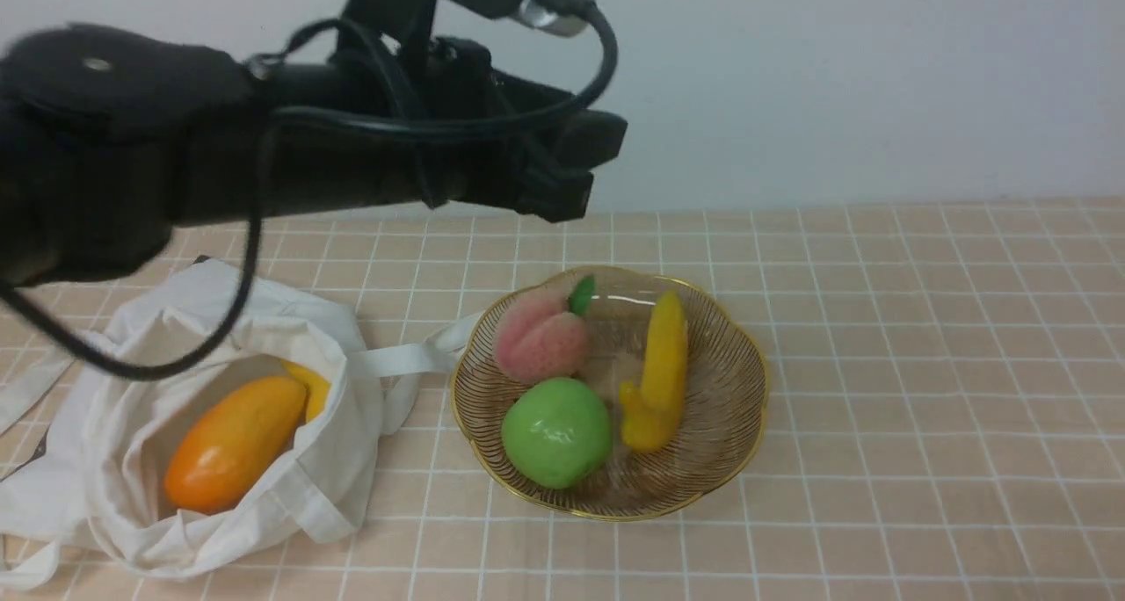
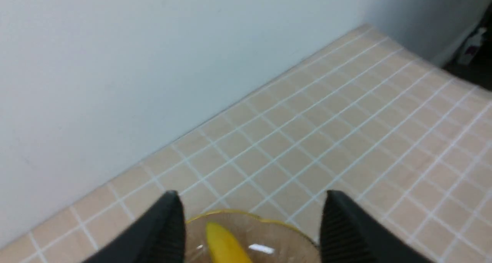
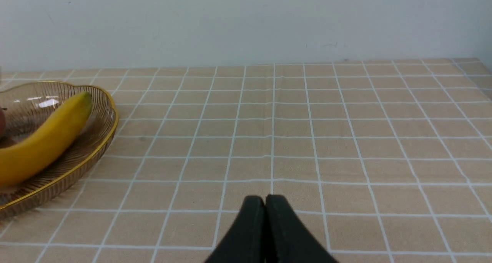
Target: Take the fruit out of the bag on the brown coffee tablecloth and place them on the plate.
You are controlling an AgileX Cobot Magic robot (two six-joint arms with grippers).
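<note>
The bag (image 1: 325,487) lies open on the cloth (image 1: 923,364) at the left, with the mango (image 1: 233,443) inside and a second yellow piece (image 1: 312,386) partly hidden behind it; both are not yet moved, I judge. The left end effector (image 2: 251,197) hovers above the plate's far rim, jaws apart and empty. The plate (image 1: 703,487) stands just beside the bag and holds the banana (image 1: 664,372), a peach (image 1: 538,337) and an apple (image 1: 556,431), so that part looks done. The right end effector (image 3: 265,199) is closed on nothing, low over bare cloth to the right of the plate. No brand, label or writing shows.
</note>
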